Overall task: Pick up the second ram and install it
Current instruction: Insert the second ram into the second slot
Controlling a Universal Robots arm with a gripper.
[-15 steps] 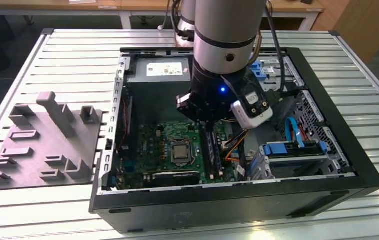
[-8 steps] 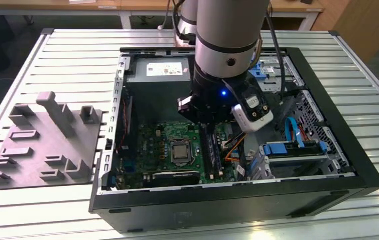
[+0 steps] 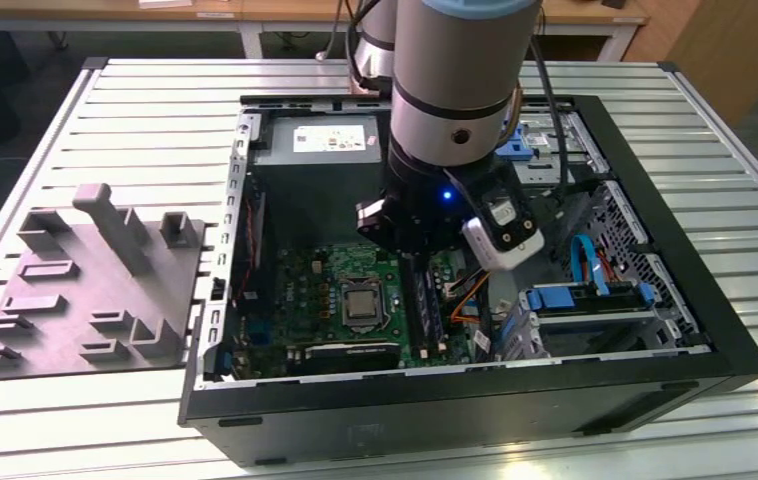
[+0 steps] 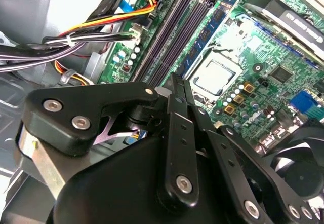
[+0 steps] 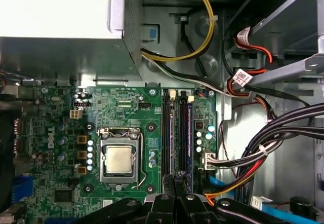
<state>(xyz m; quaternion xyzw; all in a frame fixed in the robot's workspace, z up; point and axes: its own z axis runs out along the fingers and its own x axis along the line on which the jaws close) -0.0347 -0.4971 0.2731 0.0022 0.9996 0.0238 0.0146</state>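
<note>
A long blue-green ram stick [image 4: 211, 27] with black chips stands in a motherboard slot beside the silver processor socket [image 4: 216, 75]. I cannot tell whether it is the second ram. My gripper [image 4: 178, 82] is shut, its black fingers pressed together with nothing visible between them. It hovers over the dark slots [image 4: 169, 39], close to the stick's end; contact is not visible. In the first wrist view the gripper [image 5: 174, 181] sits over the slot row [image 5: 174, 133], beside the socket [image 5: 120, 159].
The arm's wrist [image 3: 439, 200] reaches down into the open black computer case [image 3: 673, 380]. A grey moulded fixture tray [image 3: 79, 290] lies at the exterior view's left. Cable bundles [image 5: 263, 153] and a power supply [image 3: 315, 140] crowd the case around the motherboard [image 3: 332, 290].
</note>
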